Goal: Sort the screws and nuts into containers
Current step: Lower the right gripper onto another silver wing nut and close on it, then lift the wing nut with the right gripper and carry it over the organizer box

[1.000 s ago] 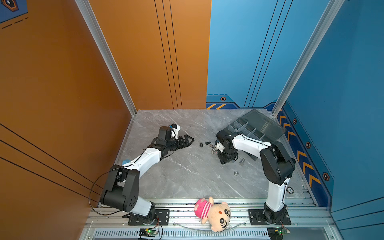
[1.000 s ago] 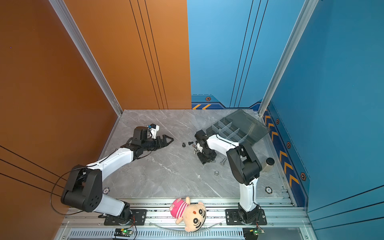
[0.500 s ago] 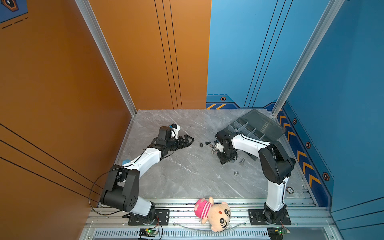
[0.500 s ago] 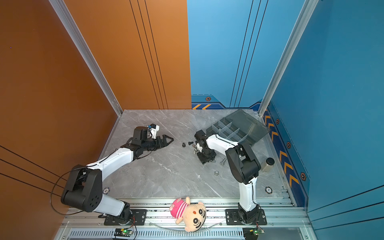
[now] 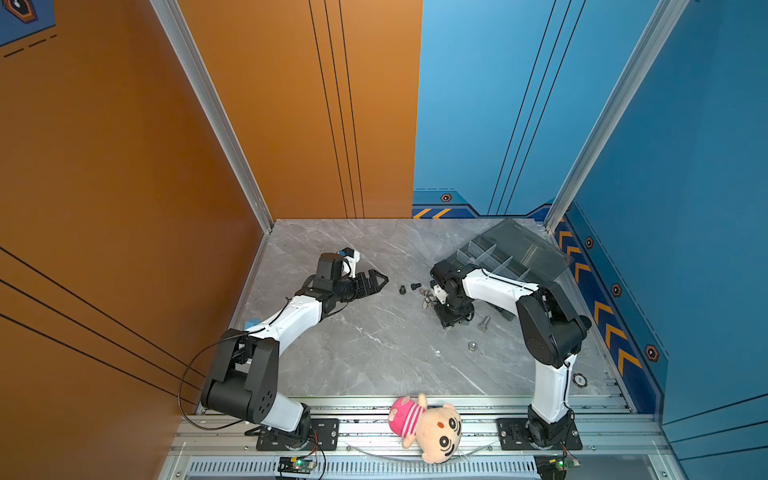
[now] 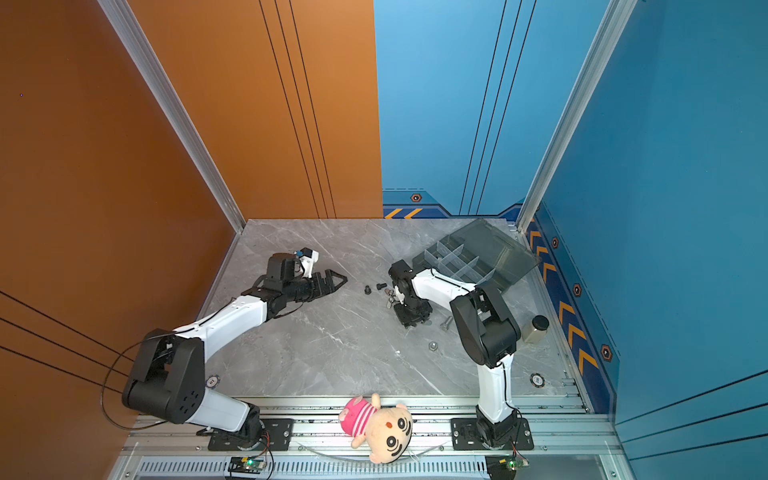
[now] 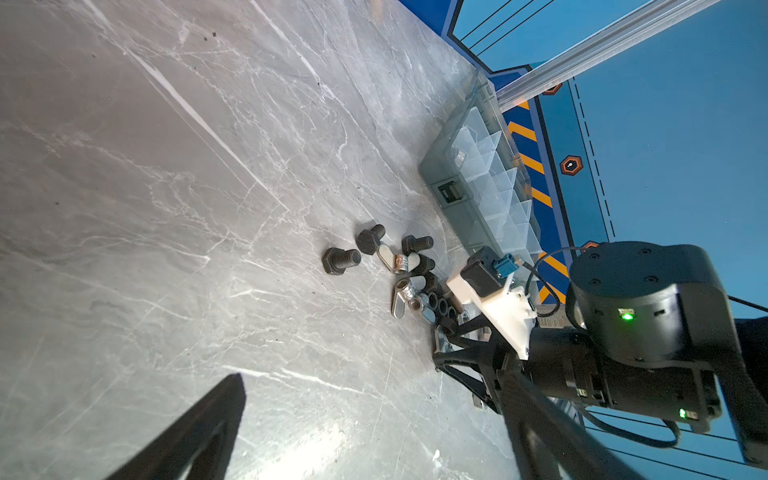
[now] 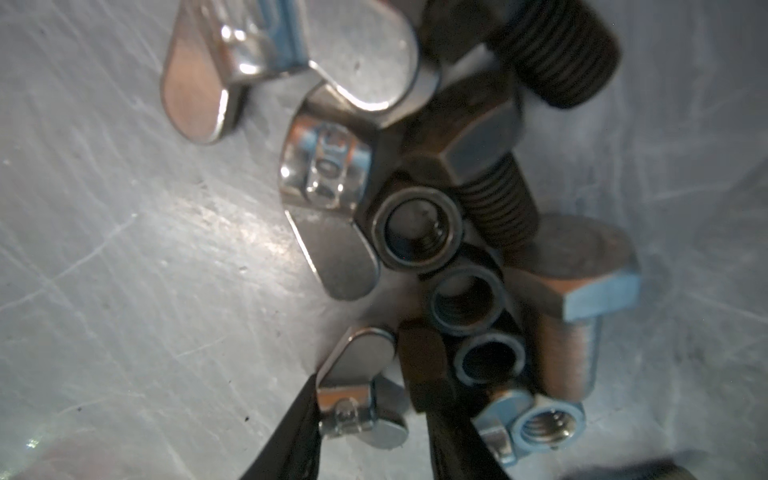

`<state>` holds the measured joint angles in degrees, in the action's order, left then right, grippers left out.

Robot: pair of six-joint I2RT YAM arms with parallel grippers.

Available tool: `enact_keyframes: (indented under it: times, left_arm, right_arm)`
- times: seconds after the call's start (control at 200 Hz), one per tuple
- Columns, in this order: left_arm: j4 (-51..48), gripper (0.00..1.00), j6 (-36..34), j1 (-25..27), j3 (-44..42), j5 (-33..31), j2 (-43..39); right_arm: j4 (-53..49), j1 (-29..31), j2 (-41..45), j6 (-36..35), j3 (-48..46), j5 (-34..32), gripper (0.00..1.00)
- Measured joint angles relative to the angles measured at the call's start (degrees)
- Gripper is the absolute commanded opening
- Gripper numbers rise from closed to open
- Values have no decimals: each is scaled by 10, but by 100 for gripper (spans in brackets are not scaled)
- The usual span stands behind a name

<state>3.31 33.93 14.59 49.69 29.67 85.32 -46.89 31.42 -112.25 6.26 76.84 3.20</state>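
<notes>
A heap of screws and nuts lies mid-table beside the smoky-grey box of containers. My right gripper points down into the heap. Its jaws straddle a silver wing nut: one finger touches it and a narrow gap stays at the other. Two black screws lie left of the heap. My left gripper hovers open and empty just left of them.
A silver screw and a single nut lie nearer the front, right of the heap. A black-capped jar stands by the right wall. A plush doll lies on the front rail.
The right gripper's jaws have narrowed around the wing nut, and that arm has shifted slightly over the heap. The left arm has not moved.
</notes>
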Motion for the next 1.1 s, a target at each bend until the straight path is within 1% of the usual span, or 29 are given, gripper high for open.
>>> enact_keyframes:
  times: [0.185,0.4,0.531,0.616,0.711,0.821,0.941,1.096]
  left_arm:
    - [0,98,0,0,0,0,4]
    - [0,98,0,-1,-1,0,4]
    - [0,98,0,-1,-1,0,4]
    - [0,98,0,-1,-1,0,4]
    - [0,97,0,-2,-1,0,4]
    - [0,98,0,-3,-1,0,4]
    - [0,98,0,-3,-1,0,4]
    - [0,98,0,-3,-1,0,4]
  right_arm:
    - [1,0,0,7,0,-2,34]
    - [4,2,-3,16,3,-2,23]
    - [6,2,-4,18,4,-2,15]
    - [6,2,-4,21,4,-2,6]
    - [6,2,-4,22,4,-1,0]
    - [11,0,-1,24,2,10,0]
    - [21,-7,8,24,-3,41,0]
    - [25,-24,52,26,-6,83,0]
